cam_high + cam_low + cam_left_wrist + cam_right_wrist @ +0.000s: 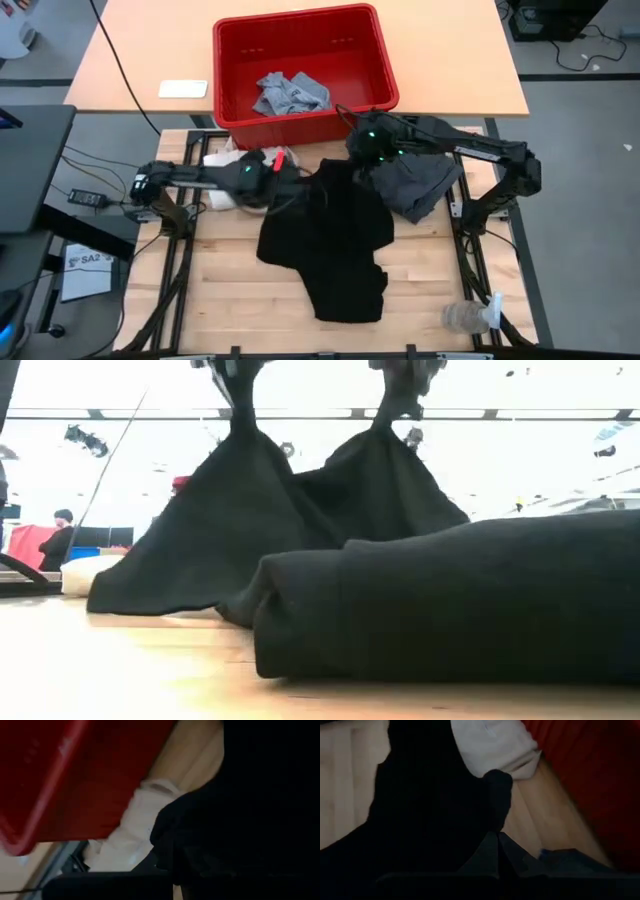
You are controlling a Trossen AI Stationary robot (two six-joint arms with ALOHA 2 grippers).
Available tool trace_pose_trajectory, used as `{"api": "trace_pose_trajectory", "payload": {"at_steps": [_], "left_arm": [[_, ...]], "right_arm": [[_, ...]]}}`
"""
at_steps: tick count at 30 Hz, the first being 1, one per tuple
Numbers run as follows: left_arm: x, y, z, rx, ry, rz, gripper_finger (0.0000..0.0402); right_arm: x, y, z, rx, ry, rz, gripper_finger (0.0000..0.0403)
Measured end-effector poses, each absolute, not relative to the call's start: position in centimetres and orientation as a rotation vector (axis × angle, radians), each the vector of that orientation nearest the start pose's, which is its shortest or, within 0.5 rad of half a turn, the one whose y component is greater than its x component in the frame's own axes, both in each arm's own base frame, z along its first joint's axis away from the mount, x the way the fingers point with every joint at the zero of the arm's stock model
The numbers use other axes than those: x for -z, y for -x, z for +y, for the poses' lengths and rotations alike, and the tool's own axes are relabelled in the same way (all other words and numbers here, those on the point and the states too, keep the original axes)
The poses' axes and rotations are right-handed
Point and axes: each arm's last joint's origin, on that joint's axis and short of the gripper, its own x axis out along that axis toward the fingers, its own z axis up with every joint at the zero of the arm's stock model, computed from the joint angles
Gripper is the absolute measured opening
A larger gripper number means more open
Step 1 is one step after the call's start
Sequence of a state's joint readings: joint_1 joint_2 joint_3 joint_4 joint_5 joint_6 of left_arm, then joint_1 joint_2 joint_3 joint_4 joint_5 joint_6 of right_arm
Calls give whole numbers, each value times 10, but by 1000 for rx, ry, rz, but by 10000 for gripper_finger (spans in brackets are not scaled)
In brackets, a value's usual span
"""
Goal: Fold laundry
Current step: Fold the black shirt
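- A clear plastic bottle (468, 317) lies at the near right corner of the wooden table (230, 300).
- The black garment (330, 240) spreads across the middle of the table, its near end bunched in a thick roll in the low view (450, 610).
- Its far edge rises in two peaks, each pulled up from the tabletop (250, 490).
- The left gripper (290, 180) is clenched on the garment's far left part, the arm reaching in from the table's left edge.
- The right gripper (362, 150) is clenched on the far right part of the same black garment.
- A dark grey garment (420, 185) lies just beside it, under the right arm.
- White cloth (222, 160) sits at the far left, near the bin.
- Beyond the table edge, the red bin (300, 40) holds a light grey T-shirt (288, 93).
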State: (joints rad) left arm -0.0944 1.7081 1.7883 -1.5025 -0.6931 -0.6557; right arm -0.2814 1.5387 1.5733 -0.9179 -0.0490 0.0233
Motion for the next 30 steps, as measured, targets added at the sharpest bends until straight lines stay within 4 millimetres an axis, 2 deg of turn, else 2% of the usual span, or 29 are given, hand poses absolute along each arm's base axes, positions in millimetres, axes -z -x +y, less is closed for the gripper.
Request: {"api": "trace_pose_trajectory", "payload": {"at_steps": [5, 10, 14, 18, 21, 24, 30], "left_arm": [[-312, -327, 27, -729, 70, 1174, 11], [-275, -322, 69, -801, 127, 1222, 11], [-272, -311, 98, -915, 172, 1245, 20], [-280, -304, 118, -957, 186, 1244, 56], [-282, -302, 124, -955, 171, 1256, 97], [-282, -300, 124, -948, 163, 1278, 142], [-281, -306, 101, -849, 166, 1308, 237]], "right_arm": [[-319, -304, -112, 240, -235, 857, 0], [-286, -302, -130, 345, -252, 799, 19], [-280, -297, -135, 416, -275, 826, 84], [-282, -293, -134, 455, -323, 850, 166], [-293, -291, -132, 489, -344, 833, 219], [-297, -288, -124, 491, -412, 854, 251], [-296, -289, -81, 405, -460, 964, 257]]}}
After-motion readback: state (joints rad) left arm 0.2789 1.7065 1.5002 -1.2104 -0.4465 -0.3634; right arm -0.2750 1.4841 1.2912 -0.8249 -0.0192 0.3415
